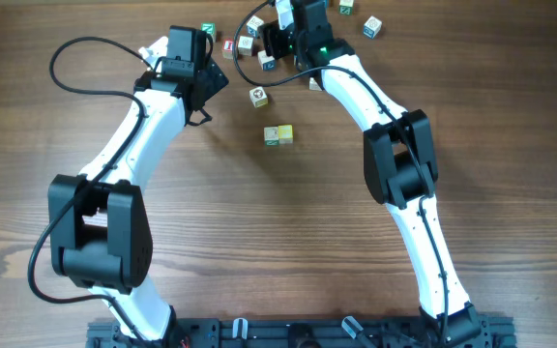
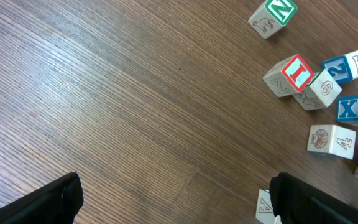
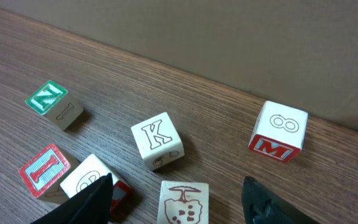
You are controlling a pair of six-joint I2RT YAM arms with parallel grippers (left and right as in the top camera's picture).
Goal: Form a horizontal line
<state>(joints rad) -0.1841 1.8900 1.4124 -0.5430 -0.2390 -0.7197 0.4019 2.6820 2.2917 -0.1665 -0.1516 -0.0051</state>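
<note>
The horizontal line (image 1: 278,134) shows on the table's middle as small cubes edge to edge, a pale yellow one and one with a green mark. My left gripper (image 1: 211,97) hovers up and left of it, open, and in the left wrist view its jaws (image 2: 176,199) span bare wood. A white "A" cube (image 2: 264,205) lies just beside the right-hand finger. My right gripper (image 1: 277,46) is over the cube cluster at the back. Its open fingers (image 3: 176,202) straddle a white cube with a red tree drawing (image 3: 182,202), with gaps on both sides.
A lone cube (image 1: 258,96) lies between the row and the cluster. Loose cubes crowd the back: green "N" (image 3: 53,102), red "I" (image 3: 42,169), "K" (image 3: 157,140), red "M" (image 3: 279,132), blue "X" (image 2: 351,109). More sit at the back right (image 1: 371,26).
</note>
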